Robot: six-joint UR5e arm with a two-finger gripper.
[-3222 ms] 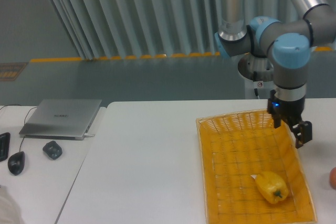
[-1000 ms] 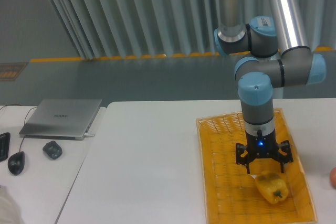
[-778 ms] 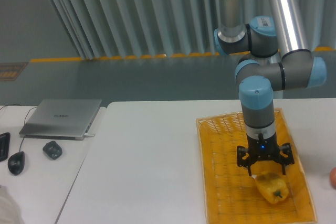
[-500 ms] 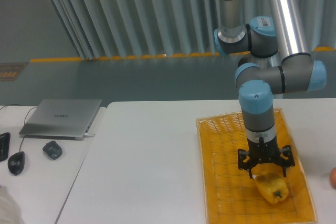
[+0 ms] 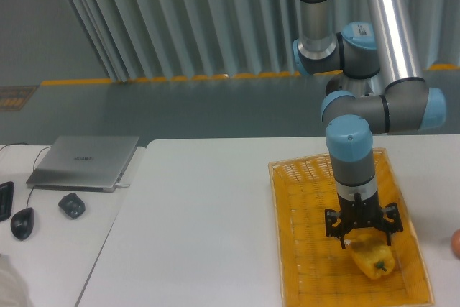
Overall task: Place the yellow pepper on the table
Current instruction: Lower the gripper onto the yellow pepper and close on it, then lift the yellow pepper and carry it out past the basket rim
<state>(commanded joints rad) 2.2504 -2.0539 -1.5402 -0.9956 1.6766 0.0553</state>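
Observation:
The yellow pepper (image 5: pixel 372 257) lies on its side in the near right part of the woven basket (image 5: pixel 309 249), green stem stub toward the front. My gripper (image 5: pixel 361 231) hangs straight down just above the pepper's back end, fingers spread wide on either side, open and holding nothing. The white table (image 5: pixel 201 221) stretches left of the basket.
An orange-red fruit (image 5: pixel 456 244) peeks in at the right edge, just outside the basket. On a separate desk to the left lie a grey laptop (image 5: pixel 85 161), a small dark object (image 5: pixel 71 205) and a mouse (image 5: pixel 22 223).
The arm swung from the basket's far right rim to over the pepper, then kept sinking a little; the open fingers now sit lower around the pepper's top. The pepper has not moved.

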